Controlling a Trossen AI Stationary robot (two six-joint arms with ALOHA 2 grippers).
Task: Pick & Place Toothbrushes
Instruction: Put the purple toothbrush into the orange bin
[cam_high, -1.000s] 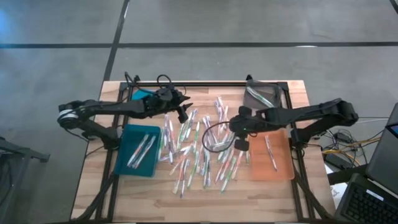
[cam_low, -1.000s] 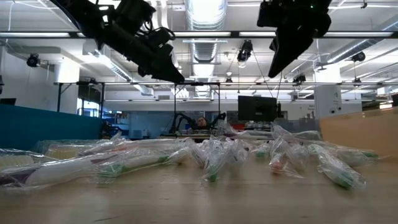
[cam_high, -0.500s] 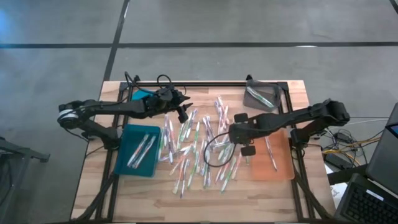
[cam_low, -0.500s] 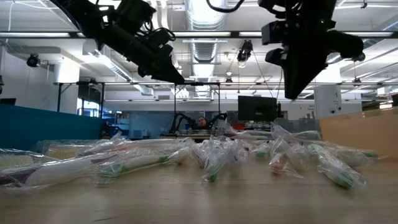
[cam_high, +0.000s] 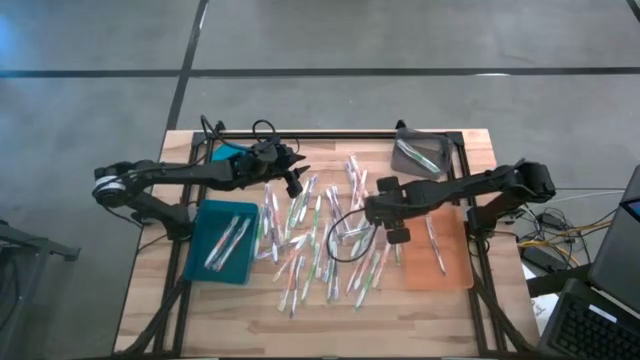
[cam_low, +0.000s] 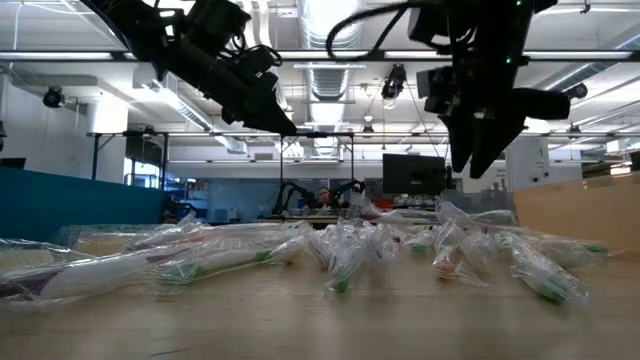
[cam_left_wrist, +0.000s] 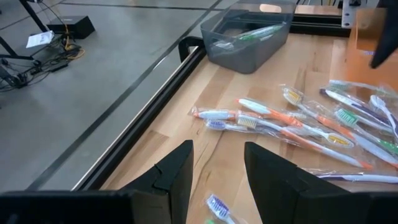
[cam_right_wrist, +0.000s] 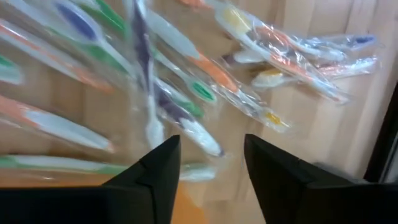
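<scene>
The thin plastic-wrapped toothbrushes (cam_high: 320, 240), white with green, orange and purple parts, are lying scattered in a loose heap across the middle of the pale wooden table (cam_high: 240, 310). A few more are sitting in the rectangular teal tray (cam_high: 222, 243) to the left of the heap, one is lying on the flat orange tray (cam_high: 436, 250) to its right, and a green one is resting in the grey plastic bin (cam_high: 423, 152) near the table's far right corner.

The right gripper (cam_high: 372, 212) is hanging above the right edge of the heap, just beside the orange tray; its two dark fingers (cam_right_wrist: 155, 177) are standing apart with nothing between them, and wrapped brushes are showing below the gap. In the low view it (cam_low: 470, 160) is pointing down, clear of the pile.

The left gripper (cam_high: 298, 175) is hovering over the heap's far left edge, beyond the teal tray, its fingers (cam_left_wrist: 177, 174) parted and empty.

A black cable (cam_high: 340, 225) is looping over the brushes under the right arm.
</scene>
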